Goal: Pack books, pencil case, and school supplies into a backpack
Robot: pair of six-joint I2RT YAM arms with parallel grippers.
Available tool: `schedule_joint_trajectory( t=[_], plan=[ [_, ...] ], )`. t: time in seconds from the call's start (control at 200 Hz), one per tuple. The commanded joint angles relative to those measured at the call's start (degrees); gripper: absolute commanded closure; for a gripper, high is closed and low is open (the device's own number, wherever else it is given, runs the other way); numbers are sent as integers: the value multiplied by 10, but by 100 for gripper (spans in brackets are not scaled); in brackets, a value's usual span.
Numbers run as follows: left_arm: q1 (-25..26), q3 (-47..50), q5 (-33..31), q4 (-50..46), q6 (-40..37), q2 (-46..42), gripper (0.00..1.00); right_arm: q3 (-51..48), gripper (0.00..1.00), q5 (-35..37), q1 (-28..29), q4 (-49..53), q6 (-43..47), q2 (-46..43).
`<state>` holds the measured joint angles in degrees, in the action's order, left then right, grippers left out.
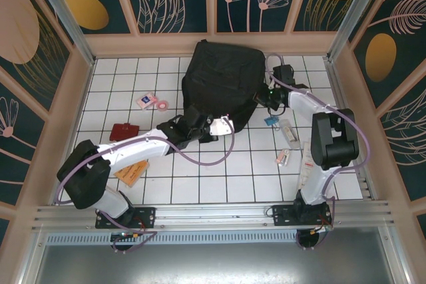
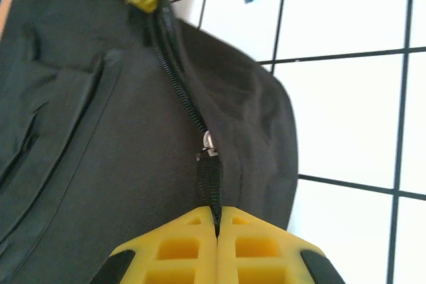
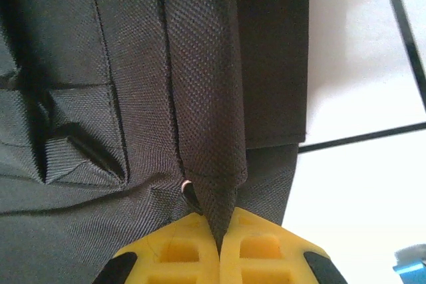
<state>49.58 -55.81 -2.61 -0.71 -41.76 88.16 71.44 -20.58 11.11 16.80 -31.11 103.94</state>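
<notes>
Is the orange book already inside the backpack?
No, the orange book lies out on the tiled table, near its front left corner, well apart from the backpack.

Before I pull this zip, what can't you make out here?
- Backpack inside: every view, fabric covers it.
- Zip far end: left wrist view, hidden at the right gripper's fingers.
- Booklet: top view, partly under left arm, cover too small.
- Supplies: top view, too small to identify.
- Right gripper hold: right wrist view, too close to tell strap from fold.
</notes>
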Motion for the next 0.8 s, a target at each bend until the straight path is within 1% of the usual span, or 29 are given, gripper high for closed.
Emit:
schedule_joint_trajectory(
  t=[0.0,0.095,0.205,0.26,0.315,0.36,0.455,0.49,0.545,0.646,0.716,0.796],
  plan=[
    [17,-28,30,-26,7,12,100,59,92,-35,-10,-8,52,28],
    [23,-52,51,-25,13,28,100,101,89,-54,-4,10,63,57],
    [30,-91,75,-23,23,52,100,133,83,-38,12,28,71,74],
    [31,-107,79,-15,34,62,100,137,73,-13,16,37,68,72],
    [31,-116,78,0,42,66,100,134,66,20,15,44,60,58],
    [30,-118,77,15,48,68,100,126,60,61,14,51,52,39],
    [30,-123,77,30,57,76,100,112,42,136,14,73,29,-9],
    [30,-126,75,33,60,80,100,109,40,151,13,87,11,-23],
    [31,-127,77,36,63,84,100,104,40,130,13,103,-3,-40],
    [30,-119,82,40,59,84,100,55,40,88,14,101,-46,-86],
    [30,-110,80,44,52,81,100,-3,38,47,15,69,-93,-125],
    [30,-101,77,42,42,75,100,-57,39,6,26,35,-138,-151]
  ],
)
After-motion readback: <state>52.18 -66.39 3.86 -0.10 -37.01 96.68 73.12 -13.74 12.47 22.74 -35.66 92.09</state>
